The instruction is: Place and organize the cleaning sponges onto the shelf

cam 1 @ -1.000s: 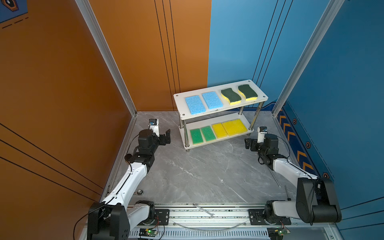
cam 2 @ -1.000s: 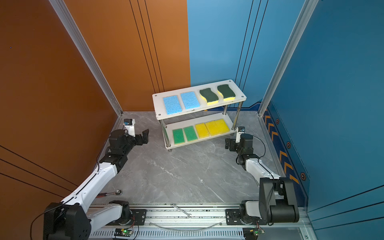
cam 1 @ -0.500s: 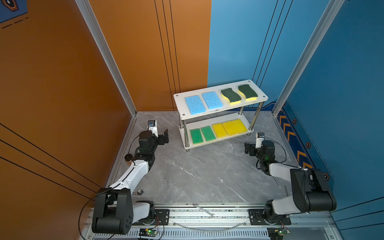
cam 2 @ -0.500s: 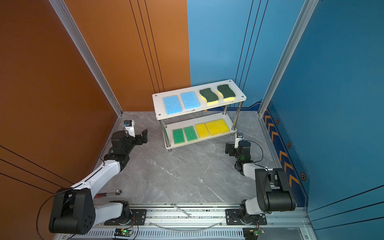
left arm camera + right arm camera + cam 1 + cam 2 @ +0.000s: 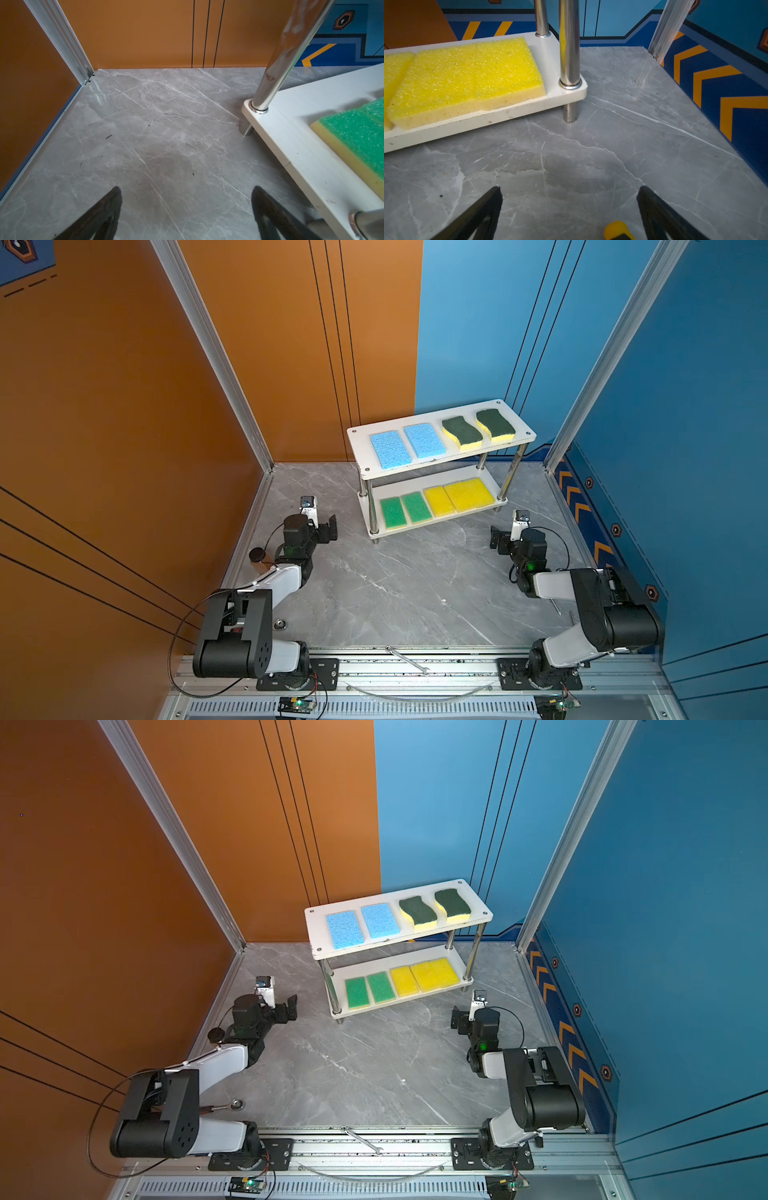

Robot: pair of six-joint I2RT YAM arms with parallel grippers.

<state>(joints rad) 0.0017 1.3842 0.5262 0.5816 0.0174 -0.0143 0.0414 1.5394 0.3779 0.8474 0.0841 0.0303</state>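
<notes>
**Right wrist view showed open, empty jaws beside a filled shelf**

The right gripper hung low over the marble tabletop with its jaws spread wide and nothing between them. Just ahead stood a chrome post at the corner of the shelf, whose lower board carried a yellow sponge close to the board's end. The left gripper was likewise wide open and empty, near the shelf's opposite end, where a green sponge rested green face up. In both top views the upper board held two light blue sponges side by side and two wavy dark-green sponges beside them; below, green ones and then yellow ones ran in a row. Grouping by colour and laying each flat, inside the posts, looked deliberate: like kept with like. No sponge showed on the tabletop, so the task appeared complete, and both arms sat folded low, apart from the shelf, probably so as not to knock it
</notes>
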